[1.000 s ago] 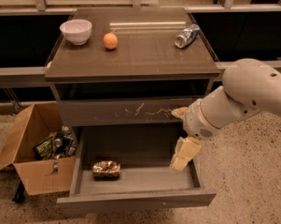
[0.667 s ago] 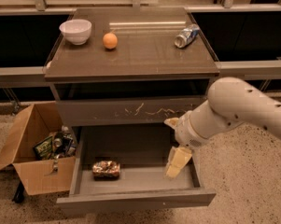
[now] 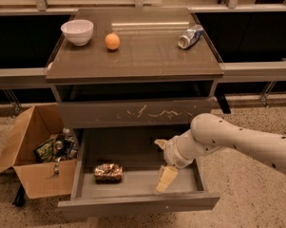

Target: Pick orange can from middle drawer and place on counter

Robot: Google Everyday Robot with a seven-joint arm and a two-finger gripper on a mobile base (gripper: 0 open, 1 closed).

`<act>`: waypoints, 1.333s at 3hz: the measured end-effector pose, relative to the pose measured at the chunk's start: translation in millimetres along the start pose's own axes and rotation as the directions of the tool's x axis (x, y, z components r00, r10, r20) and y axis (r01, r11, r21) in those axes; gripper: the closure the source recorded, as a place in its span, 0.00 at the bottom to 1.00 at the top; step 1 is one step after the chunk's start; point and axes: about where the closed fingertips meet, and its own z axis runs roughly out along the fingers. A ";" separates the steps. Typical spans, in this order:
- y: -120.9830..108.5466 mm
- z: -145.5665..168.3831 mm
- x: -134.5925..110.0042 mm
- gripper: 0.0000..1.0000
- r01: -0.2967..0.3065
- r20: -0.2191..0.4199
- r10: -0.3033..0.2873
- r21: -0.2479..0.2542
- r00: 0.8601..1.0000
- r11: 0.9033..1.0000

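The orange can (image 3: 108, 171) lies on its side on the left of the floor of the open middle drawer (image 3: 138, 202). It is coppery with gold and brown patches. My gripper (image 3: 163, 161) hangs over the right half of the drawer, on the end of the white arm that comes in from the right. Its cream fingers (image 3: 166, 178) are spread apart and hold nothing. It is about a can's length to the right of the can and does not touch it. The counter (image 3: 147, 58) is the dark glossy top of the cabinet above.
On the counter stand a white bowl (image 3: 77, 31), a round orange fruit (image 3: 112, 41) and a silver-and-blue can (image 3: 190, 36) lying on its side. The shut drawer front above has white scratch marks (image 3: 149, 113). An open cardboard box (image 3: 33, 160) of trash sits on the floor to the left.
My arm has swung left and lower, so the gripper is now deeper over the drawer and closer to the orange can. The can and the counter items have not moved.
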 end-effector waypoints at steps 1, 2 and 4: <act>-1.5 5.2 0.4 0.00 0.000 -0.002 0.000 -0.006 1.000 1.000; -17.4 34.8 0.2 0.00 -0.016 0.001 0.016 -0.003 1.000 1.000; -44.3 120.7 -19.5 0.00 -0.019 0.075 0.021 -0.030 0.997 0.999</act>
